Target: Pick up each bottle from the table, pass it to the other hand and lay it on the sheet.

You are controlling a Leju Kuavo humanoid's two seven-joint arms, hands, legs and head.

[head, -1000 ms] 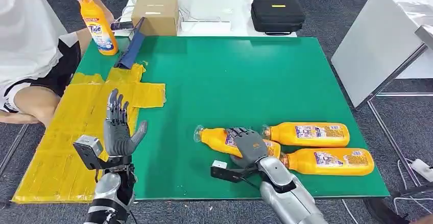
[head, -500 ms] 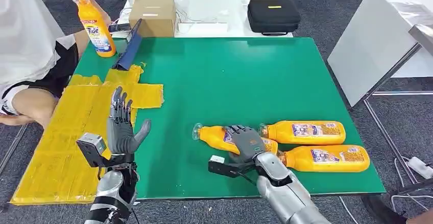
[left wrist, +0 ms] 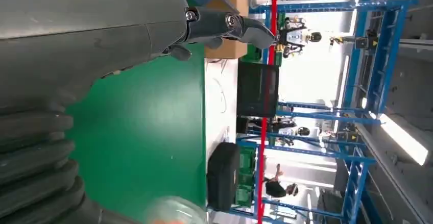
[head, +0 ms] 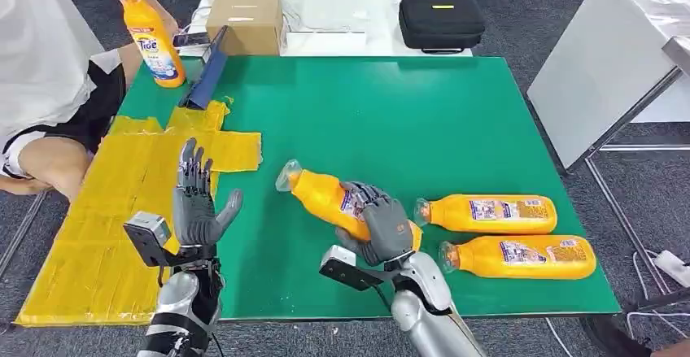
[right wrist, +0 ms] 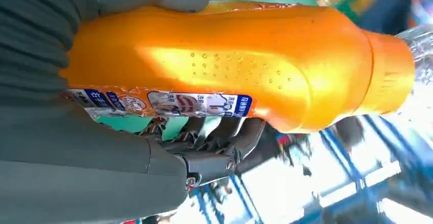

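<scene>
My right hand (head: 382, 227) grips an orange bottle (head: 325, 197) around its middle and holds it lifted off the green mat, clear cap pointing to the left and away. The right wrist view shows the same bottle (right wrist: 240, 66) close up with my fingers (right wrist: 214, 137) wrapped under it. My left hand (head: 195, 206) stands upright with fingers spread and nothing in it, at the edge of the yellow sheet (head: 122, 202). Two more orange bottles (head: 488, 213) (head: 521, 258) lie on their sides at the mat's right front.
A person sits at the far left, beside an upright orange Tide bottle (head: 150, 40) at the mat's back left corner. A blue bar (head: 207, 72), a cardboard box (head: 244, 19) and a black case (head: 441, 19) lie beyond. A white table (head: 602, 64) stands to the right.
My right hand closed on the bottle lying on the mat and raised it, tilting its cap end up and to the left. My left hand hardly moved.
</scene>
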